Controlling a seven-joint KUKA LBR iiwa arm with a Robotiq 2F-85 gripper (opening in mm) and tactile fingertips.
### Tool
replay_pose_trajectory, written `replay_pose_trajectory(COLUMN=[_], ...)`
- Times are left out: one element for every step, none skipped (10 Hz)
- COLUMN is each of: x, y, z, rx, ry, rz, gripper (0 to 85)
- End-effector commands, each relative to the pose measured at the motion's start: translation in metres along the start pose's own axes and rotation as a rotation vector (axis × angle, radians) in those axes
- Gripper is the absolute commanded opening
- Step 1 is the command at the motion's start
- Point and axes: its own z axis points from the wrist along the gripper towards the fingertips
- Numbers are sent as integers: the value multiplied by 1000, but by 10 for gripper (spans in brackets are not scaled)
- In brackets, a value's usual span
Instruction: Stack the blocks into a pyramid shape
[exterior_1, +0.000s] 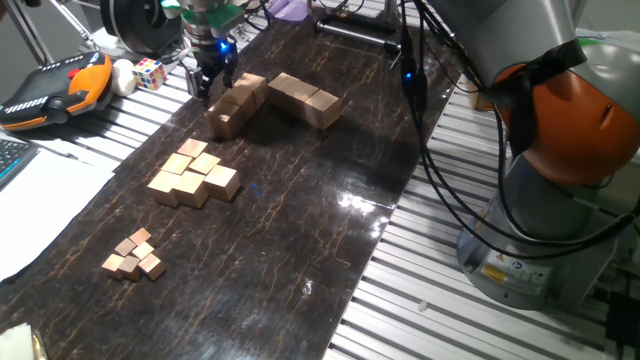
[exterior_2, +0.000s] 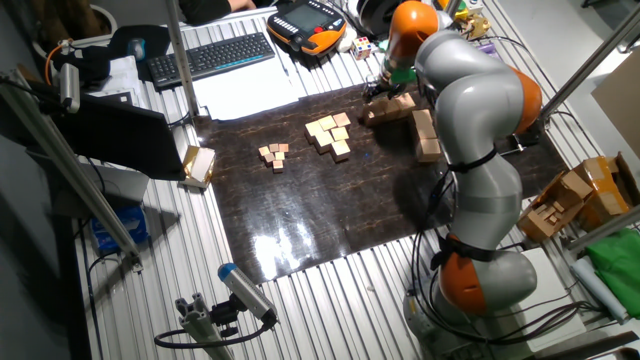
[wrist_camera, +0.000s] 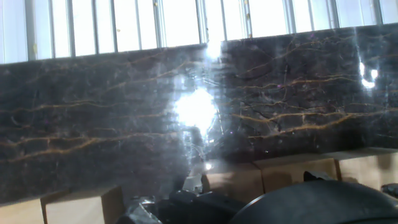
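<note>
The big grey and orange robot arm (exterior_2: 470, 150) is reaching across the dark marble-patterned desk (exterior_1: 300, 230) toward its far end. There the large light-tan wooden cubes (exterior_1: 300, 97) are lying in two loose clusters, one a row of about three, the other (exterior_1: 235, 104) a similar row just beside it; no stepped stack is standing yet, as far as I can judge. The black two-finger tool (exterior_1: 212, 82) is hanging at one row's far edge, touching it or very nearly so. Its fingers look wide open with nothing between them, though I cannot tell for certain from here.

Nearer the middle, a huddle of medium tan cubes (exterior_1: 195, 175) is sitting well apart, and a scatter of tiny tan cubes (exterior_1: 133, 254) is lying nearer still.

The worry I have: the large cubes are crowding each other, so a finger coming down could be nudging a neighbour and knocking the row askew.
</note>
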Motion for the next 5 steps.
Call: replay_pose_trajectory(x=[0,0,0,0,0], y=[0,0,0,0,0], z=[0,0,0,0,0], rx=[-3,0,0,-1,-4], ry=[11,24,55,71,73], rz=[-2,3,9,29,51], gripper=[787,773,747,727,730])
